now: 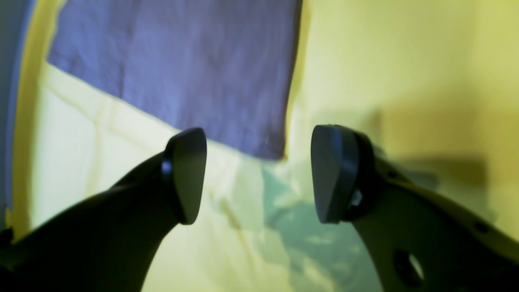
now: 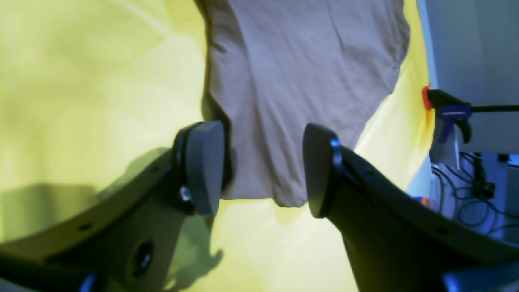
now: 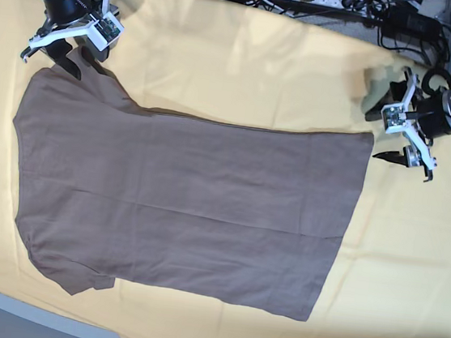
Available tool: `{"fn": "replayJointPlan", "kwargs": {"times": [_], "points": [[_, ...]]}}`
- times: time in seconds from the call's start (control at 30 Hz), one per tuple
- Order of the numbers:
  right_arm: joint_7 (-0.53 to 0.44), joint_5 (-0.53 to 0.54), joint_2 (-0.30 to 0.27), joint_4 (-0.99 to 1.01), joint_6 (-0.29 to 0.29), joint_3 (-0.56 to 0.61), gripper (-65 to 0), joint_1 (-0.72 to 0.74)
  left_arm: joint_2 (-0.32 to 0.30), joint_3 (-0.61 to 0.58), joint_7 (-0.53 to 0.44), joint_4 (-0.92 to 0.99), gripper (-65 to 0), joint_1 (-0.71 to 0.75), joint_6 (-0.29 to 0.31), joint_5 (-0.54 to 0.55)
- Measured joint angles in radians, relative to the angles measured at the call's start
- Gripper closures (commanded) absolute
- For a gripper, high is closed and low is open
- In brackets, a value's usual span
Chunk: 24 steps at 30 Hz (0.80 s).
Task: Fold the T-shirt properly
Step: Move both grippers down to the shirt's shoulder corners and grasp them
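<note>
- The T-shirt (image 3: 181,197) lies spread flat on the yellow cloth (image 3: 410,263).
- The left gripper (image 1: 259,174) hangs near the shirt's far right corner, jaws apart, empty.
- The right gripper (image 2: 263,170) hangs over the far left sleeve, jaws apart, holding nothing.

The base camera is looking straight down from high above, taking in the whole T-shirt (image 3: 181,201) spread on the yellow cloth (image 3: 410,263) over the desk. The left wrist camera is riding low behind its own fingers (image 1: 187,174), looking out close over one straight-edged corner of the shirt. The right wrist camera is peering just as closely between its fingers (image 2: 202,166) at a sleeve, with a clamp (image 2: 448,111) at the desk edge.
</note>
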State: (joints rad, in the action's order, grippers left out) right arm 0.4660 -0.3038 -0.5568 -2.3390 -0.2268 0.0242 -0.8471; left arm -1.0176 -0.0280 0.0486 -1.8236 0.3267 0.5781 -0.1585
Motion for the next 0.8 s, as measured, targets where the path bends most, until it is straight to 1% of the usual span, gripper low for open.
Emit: {"fn": "replayJointPlan", "kwargs": {"times": [0.07,0.13,0.27,0.47,0.53,0.57,0.67,0.7,0.8], "points": [[-0.003,0.011,0.000,0.000,-0.013,0.001,-34.3,0.000,-0.019,-0.103,-0.002,0.043,-40.5,-0.071,-0.036,-0.027],[-0.004,0.025,0.000,0.000,-0.011,0.001,-34.3,-0.001,-0.026,-0.202,-0.013,0.072,-40.5,-0.156,-0.071,-0.045],[-0.006,0.045,0.000,0.005,-0.001,0.000,-34.3,0.001,-0.027,-0.370,-0.024,0.117,-40.5,-0.318,-0.087,-0.078],[-0.003,0.044,0.003,0.112,-0.010,0.001,-34.3,0.018,-0.003,-0.581,-0.034,0.180,-40.2,-0.519,-0.098,-0.088],[-0.004,0.043,0.003,0.146,-0.026,0.000,-34.3,0.037,0.006,-0.618,-0.038,0.196,-38.7,-0.555,-0.100,-0.085],[-0.004,0.045,0.003,0.166,-0.031,0.000,-34.3,0.047,0.013,-0.628,-0.043,0.204,-36.0,-0.566,-0.099,-0.084],[0.001,0.047,0.003,0.224,-0.048,0.000,-34.5,0.083,0.031,-0.632,-0.039,0.211,-24.8,-0.574,-0.096,-0.086],[0.005,0.044,0.003,0.235,-0.047,0.000,-34.7,0.099,0.035,-0.633,-0.031,0.211,-23.0,-0.576,-0.095,-0.086],[0.007,0.043,-0.014,0.262,-0.051,0.000,-34.7,0.126,0.037,-0.633,-0.031,0.211,-22.8,-0.577,-0.092,-0.085]]}}
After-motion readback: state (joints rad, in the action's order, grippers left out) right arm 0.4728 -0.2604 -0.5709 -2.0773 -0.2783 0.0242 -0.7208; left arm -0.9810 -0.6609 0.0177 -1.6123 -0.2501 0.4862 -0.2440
